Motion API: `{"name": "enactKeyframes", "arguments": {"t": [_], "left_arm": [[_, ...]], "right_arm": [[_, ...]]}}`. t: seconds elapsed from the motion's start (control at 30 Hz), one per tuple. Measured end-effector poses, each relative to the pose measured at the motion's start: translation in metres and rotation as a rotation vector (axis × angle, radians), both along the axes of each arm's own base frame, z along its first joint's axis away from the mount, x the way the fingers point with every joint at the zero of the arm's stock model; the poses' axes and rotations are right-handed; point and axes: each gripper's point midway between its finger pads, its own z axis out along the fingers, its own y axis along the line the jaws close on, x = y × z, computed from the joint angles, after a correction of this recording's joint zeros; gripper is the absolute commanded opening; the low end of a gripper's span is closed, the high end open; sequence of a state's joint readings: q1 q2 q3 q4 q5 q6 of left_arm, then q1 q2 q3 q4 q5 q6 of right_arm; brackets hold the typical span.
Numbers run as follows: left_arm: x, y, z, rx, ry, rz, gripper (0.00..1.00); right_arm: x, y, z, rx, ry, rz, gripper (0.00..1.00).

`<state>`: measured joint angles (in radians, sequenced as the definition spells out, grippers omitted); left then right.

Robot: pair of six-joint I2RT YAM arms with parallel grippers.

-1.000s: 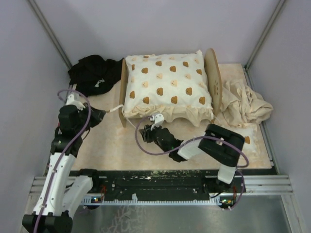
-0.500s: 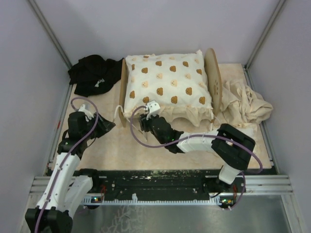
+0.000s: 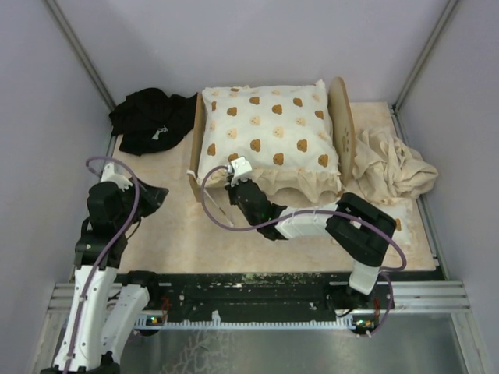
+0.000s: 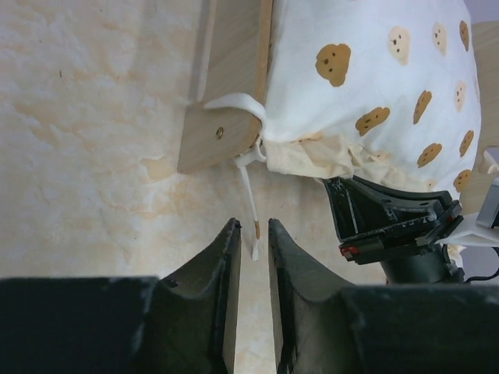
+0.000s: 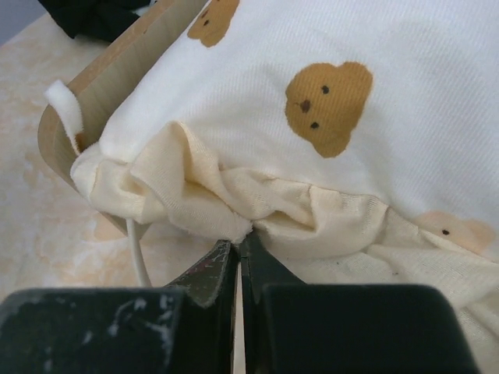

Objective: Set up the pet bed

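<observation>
The pet bed [image 3: 341, 117] stands at the middle rear of the desk [image 3: 179, 234], its light-wood end panels upright at the left and right. A cream cushion [image 3: 269, 132] with brown prints lies on top and covers the frame between the panels. The right hand [image 5: 239, 245] is at the front left corner of the bed. Its fingers are pressed together with almost no gap, and they pinch the lower edge of the cushion's frill [image 5: 203, 202]. A white cord [image 4: 248, 195] is tied round the corner of the left panel and hangs down to the desk. The left hand [image 4: 253, 234] sits over the desk to the left of the bed, apart from the frame and pointing toward that corner. Its fingers stand a narrow gap apart; the free end of the cord lies well away from the fingertips and is not clamped. A black cloth [image 3: 148, 121] lies at the rear left of the desk. A crumpled beige cloth [image 3: 390, 167] lies just beside the right panel.
</observation>
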<state>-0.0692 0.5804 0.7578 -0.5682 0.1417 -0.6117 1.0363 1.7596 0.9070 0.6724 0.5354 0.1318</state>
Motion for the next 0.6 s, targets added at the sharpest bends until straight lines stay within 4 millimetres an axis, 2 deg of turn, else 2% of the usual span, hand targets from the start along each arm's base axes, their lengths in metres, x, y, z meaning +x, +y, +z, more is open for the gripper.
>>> {"name": "enactKeyframes", "arguments": {"t": [0.07, 0.17, 0.33, 0.47, 0.6], "left_arm": [[0.001, 0.0, 0.001, 0.009, -0.008, -0.005, 0.45], [0.009, -0.003, -0.009, 0.021, -0.016, -0.034, 0.55], [0.036, -0.007, -0.044, 0.049, 0.036, -0.062, 0.71], [0.06, -0.003, -0.058, 0.046, 0.077, -0.025, 0.73], [0.091, 0.0, -0.058, 0.005, 0.134, 0.04, 0.73]], "right_arm": [[0.001, -0.001, 0.0, 0.001, -0.002, -0.001, 0.0], [-0.003, -0.002, -0.001, 0.003, -0.007, 0.024, 0.0], [-0.023, -0.006, -0.003, 0.005, 0.003, 0.124, 0.0], [-0.039, 0.002, 0.002, 0.03, 0.01, 0.232, 0.0], [-0.048, 0.009, -0.001, 0.026, 0.025, 0.299, 0.0]]}}
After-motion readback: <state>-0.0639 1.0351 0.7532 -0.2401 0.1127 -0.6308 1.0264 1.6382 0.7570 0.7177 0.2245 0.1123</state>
